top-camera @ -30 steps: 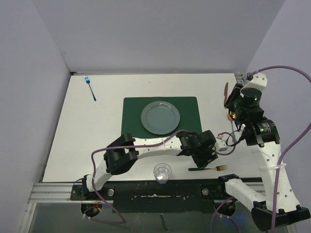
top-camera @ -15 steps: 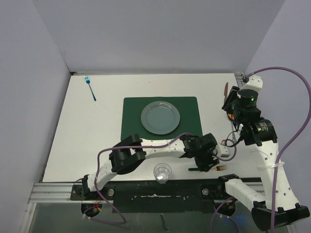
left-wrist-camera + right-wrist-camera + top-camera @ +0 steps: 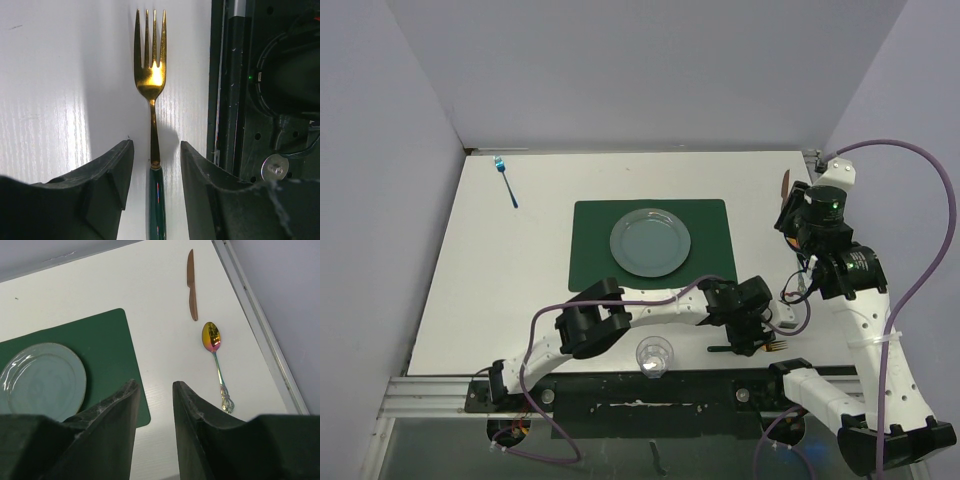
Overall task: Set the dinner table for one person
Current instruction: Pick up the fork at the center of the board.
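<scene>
The dinner table point(image 3: 490, 290) is a white top carrying a green placemat point(image 3: 590, 260) with a pale plate point(image 3: 650, 242) on it. A gold fork point(image 3: 150, 85) with a dark green handle lies near the front edge point(image 3: 777, 346). My left gripper point(image 3: 156, 150) is open and low over it, one finger on each side of the handle, not touching it point(image 3: 752, 338). My right gripper point(image 3: 154, 385) hangs open and empty above the table's right side point(image 3: 790, 212). Below it lie a brown knife point(image 3: 191, 285) and an iridescent spoon point(image 3: 215, 350).
A clear glass point(image 3: 654, 355) stands at the front edge, just left of the fork. A blue spoon point(image 3: 506, 180) lies at the far left. The black rail and arm base point(image 3: 265, 100) run close beside the fork. The knife point(image 3: 784, 183) lies near the right rail.
My left gripper has moved right and toward the front edge, coming down over the fork's handle. The right arm has drifted slightly lower.
</scene>
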Available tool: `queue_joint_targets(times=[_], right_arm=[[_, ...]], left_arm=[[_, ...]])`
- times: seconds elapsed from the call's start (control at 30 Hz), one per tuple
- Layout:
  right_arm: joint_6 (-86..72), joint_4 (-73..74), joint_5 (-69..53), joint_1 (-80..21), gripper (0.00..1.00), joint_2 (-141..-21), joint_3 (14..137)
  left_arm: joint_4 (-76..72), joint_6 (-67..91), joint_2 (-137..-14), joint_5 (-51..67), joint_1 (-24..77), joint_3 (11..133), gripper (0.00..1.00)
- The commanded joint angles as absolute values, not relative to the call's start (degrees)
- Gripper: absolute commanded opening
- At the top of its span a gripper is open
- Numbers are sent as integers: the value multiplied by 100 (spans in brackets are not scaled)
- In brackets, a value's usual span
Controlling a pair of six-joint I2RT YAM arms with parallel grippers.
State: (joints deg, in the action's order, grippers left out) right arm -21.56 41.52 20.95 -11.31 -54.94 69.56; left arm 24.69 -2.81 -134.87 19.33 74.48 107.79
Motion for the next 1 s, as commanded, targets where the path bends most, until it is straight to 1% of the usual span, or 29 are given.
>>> queue_joint_targets(times=[0.0, 0.33, 0.47, 0.7, 0.97], right_arm=[[-2083, 4037, 2105, -1112, 34, -5415, 6971], [-2059, 4007, 2082, -1116, 34, -5429, 6881], [-2031, 4017, 2106, -1112, 35, -5462, 6889], [-2030, 4005, 2099, -1116, 35, -5400, 6933], [-2008, 4000, 2163, -1107, 36, -5351, 6940]], left_arm=[[2557, -502, -13572, 1950, 7459, 11028, 41], [2456, -692, -13514, 1304, 7459, 10954, 40], [2532, -765, -13424, 1279, 7453, 10953, 40], [3216, -976, -13817, 1312, 7453, 11338, 40], [3535, -1093, -13993, 1503, 7445, 11477, 35]])
